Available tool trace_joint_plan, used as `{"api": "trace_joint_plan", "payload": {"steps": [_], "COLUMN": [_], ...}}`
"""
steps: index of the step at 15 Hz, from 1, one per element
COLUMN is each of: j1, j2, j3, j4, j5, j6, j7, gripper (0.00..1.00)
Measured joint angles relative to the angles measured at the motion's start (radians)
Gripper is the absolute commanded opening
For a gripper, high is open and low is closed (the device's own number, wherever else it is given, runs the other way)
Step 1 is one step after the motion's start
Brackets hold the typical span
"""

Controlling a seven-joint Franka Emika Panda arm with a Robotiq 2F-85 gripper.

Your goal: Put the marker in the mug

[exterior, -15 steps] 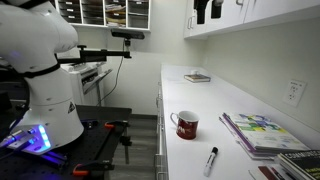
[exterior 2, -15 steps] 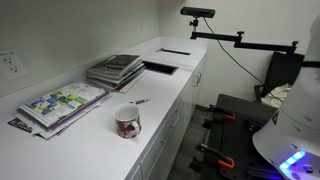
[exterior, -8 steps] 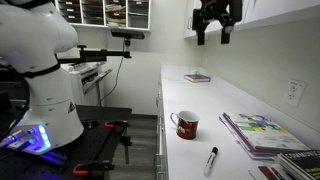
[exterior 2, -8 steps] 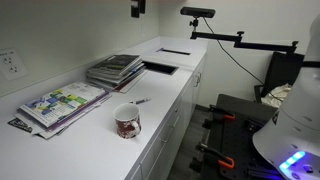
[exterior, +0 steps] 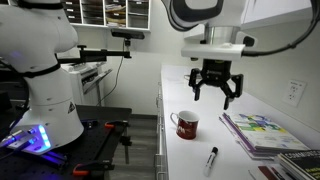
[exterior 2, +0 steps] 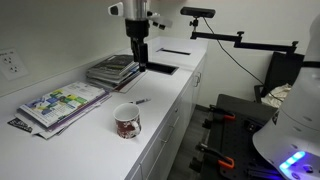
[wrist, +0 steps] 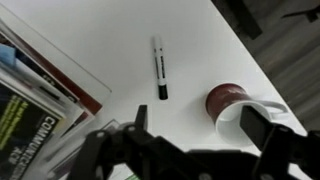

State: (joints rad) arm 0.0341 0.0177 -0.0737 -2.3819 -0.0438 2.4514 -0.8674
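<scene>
The marker [exterior: 211,159], white with a black cap end, lies flat on the white counter near its front edge; it also shows in the exterior view [exterior 2: 141,100] and the wrist view [wrist: 159,68]. The dark red mug [exterior: 186,124] with a white design stands upright beside it, seen in the exterior view [exterior 2: 126,121] and the wrist view [wrist: 233,102]. My gripper [exterior: 216,95] hangs open and empty in the air well above the counter, over the mug and marker; it also shows in the exterior view [exterior 2: 137,57] and the wrist view [wrist: 195,125].
Stacks of magazines and books [exterior: 258,133] lie on the counter by the wall, also in the exterior view [exterior 2: 112,70]. A small book [exterior: 197,77] lies at the far end. A wall socket [exterior: 294,92] sits above. A camera boom [exterior 2: 235,40] stands beyond the counter.
My gripper has come down from high near the cabinets to a point over the mug and marker. Mug and marker have not moved.
</scene>
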Motion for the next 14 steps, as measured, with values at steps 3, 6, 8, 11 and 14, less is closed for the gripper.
{"api": "trace_joint_plan", "payload": {"steps": [3, 6, 8, 11, 14], "j1": [-0.012, -0.013, -0.013, -0.036, -0.063], "j2": [0.121, 0.146, 0.143, 0.157, 0.225], "j3": [0.013, 0.013, 0.013, 0.035, 0.055], "j4": [0.032, 0.060, 0.061, 0.060, 0.062], "j5": [-0.039, -0.047, -0.048, -0.045, -0.046], "j6": [0.030, 0.030, 0.030, 0.036, 0.100], "j7": [-0.065, -0.072, -0.072, -0.072, -0.082], "gripper": [1.00, 1.00, 1.00, 1.00, 1.00]}}
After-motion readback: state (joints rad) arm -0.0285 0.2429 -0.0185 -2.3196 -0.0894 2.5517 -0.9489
